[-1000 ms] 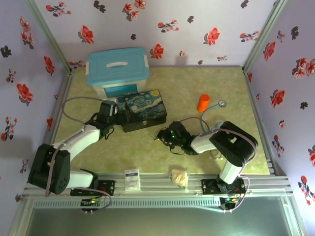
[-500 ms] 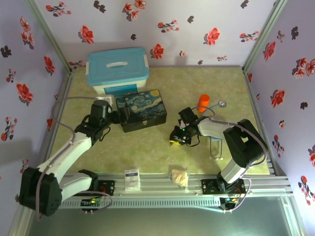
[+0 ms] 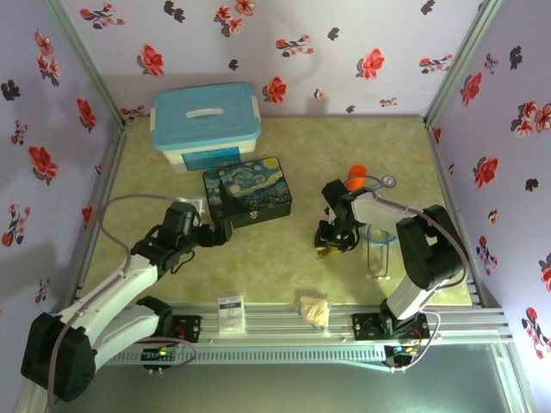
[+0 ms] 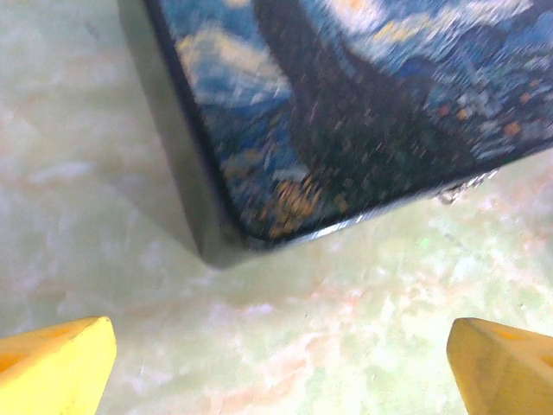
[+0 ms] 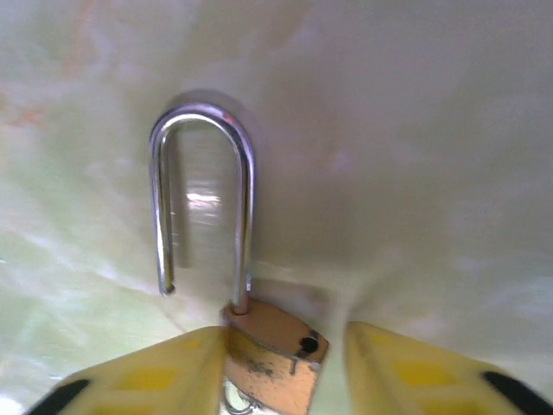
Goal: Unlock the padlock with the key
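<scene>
The padlock (image 5: pixel 272 354), brass with a silver shackle (image 5: pixel 203 121), lies on the marbled table; one shackle end hangs free of the body. My right gripper (image 5: pixel 285 346) is open around the body: its left finger (image 5: pixel 173 372) touches the brass, and a gap separates the right finger (image 5: pixel 406 367) from it. From above, the right gripper (image 3: pixel 331 239) points down at the padlock (image 3: pixel 323 251). The key is hidden; only a thin wire ring peeks from under the body. My left gripper (image 3: pixel 225 232) is wide open and empty just in front of the painted box (image 3: pixel 247 191).
A blue-lidded bin (image 3: pixel 207 125) stands behind the painted box (image 4: pixel 363 104). An orange cylinder (image 3: pixel 355 179) and a silver-ended cable (image 3: pixel 389 181) lie behind the right gripper. A white card (image 3: pixel 231 314) and a crumpled wad (image 3: pixel 314 308) rest on the front rail.
The right gripper moved right with the padlock, then its jaws parted around it. The left gripper drew back from the painted box and opened wider.
</scene>
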Action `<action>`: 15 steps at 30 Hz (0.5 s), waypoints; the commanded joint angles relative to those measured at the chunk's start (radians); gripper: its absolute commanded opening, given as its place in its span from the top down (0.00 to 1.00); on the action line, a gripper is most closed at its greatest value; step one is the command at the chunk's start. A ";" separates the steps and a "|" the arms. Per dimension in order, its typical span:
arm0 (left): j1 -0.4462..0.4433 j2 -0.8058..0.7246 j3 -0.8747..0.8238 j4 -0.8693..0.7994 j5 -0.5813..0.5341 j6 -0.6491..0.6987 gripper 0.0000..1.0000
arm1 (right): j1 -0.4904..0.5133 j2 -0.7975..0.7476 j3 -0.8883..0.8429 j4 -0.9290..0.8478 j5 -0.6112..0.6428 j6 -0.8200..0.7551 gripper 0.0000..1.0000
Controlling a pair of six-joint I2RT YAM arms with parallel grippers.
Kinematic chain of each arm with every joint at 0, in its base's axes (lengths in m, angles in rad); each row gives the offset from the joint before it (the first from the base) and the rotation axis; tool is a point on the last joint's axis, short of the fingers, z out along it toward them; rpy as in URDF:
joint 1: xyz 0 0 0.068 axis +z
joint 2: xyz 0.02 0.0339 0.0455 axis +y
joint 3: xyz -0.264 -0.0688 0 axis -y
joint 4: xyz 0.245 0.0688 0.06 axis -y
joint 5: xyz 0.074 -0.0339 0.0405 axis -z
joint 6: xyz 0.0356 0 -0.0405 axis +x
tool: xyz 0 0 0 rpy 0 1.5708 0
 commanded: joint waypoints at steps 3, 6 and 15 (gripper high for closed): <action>-0.002 -0.080 0.021 -0.046 -0.071 -0.017 0.00 | -0.004 -0.070 0.025 -0.071 0.086 -0.035 0.52; 0.013 -0.055 0.066 -0.049 -0.133 0.035 0.00 | -0.005 -0.132 0.051 -0.057 0.164 -0.037 0.42; 0.266 -0.001 0.092 0.157 -0.330 0.187 0.00 | -0.047 -0.469 -0.056 0.293 0.821 -0.225 0.02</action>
